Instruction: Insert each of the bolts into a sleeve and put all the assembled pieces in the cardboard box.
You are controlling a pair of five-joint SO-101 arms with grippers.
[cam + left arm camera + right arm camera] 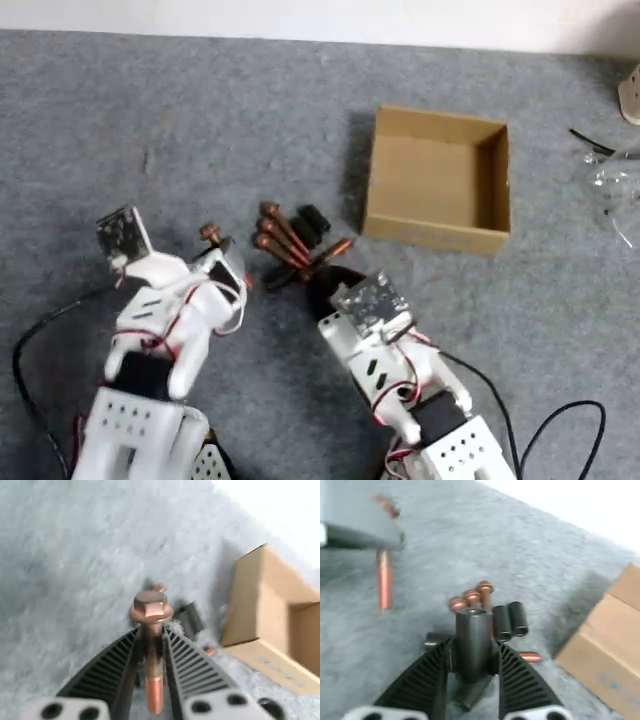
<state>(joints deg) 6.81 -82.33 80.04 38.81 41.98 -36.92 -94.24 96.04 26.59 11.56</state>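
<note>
A copper bolt [151,609] is clamped by its shank in the left gripper [151,635], its hex head clear of the fingertips. The right gripper [472,647] is closed around a black sleeve [472,630]. Loose bolts [283,238] and spare sleeves [313,220] lie heaped near the cardboard box [432,233] on grey felt [200,120]. A white wall [300,15] borders the felt's far edge. Bluish print [612,685] on the box's side is too blurred to read.

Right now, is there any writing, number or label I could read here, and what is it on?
No text here can be read.
The cardboard box has a faint bluish mark on its outer wall, too blurred to read.
The circuit board on the left arm: any print is too small to tell.
</note>
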